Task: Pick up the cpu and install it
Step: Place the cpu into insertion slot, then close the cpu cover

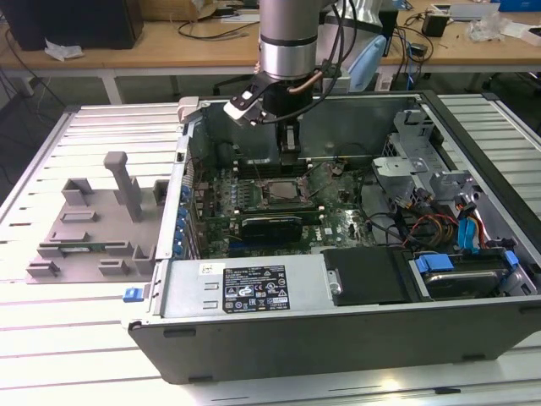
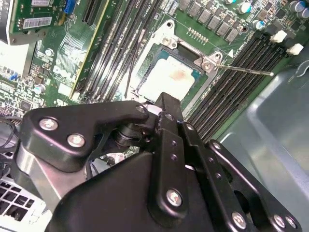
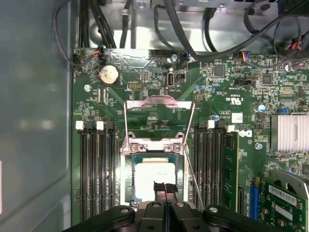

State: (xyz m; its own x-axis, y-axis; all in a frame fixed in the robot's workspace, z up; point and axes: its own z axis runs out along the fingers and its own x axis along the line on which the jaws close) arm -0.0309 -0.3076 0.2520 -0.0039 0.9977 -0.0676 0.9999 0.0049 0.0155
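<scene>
Cpu (image 3: 153,175) lies in the open socket (image 3: 128,176), mid-frame in the exterior view. Gripper (image 3: 164,187), pinched narrow and holding nothing, hangs over its edge. Pressing on a skewed chip could damage the socket.

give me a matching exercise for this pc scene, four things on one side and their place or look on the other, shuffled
Things:
1. cpu
2. grey fixture tray
3. gripper
4. coin battery

Descriptions:
A. on the table outside the case, at the exterior view's left
B. round and silvery, on the green motherboard
C. lying in the open socket, pale metal top up
D. down inside the case, just over the socket

Pairs: 1-C, 2-A, 3-D, 4-B
</scene>
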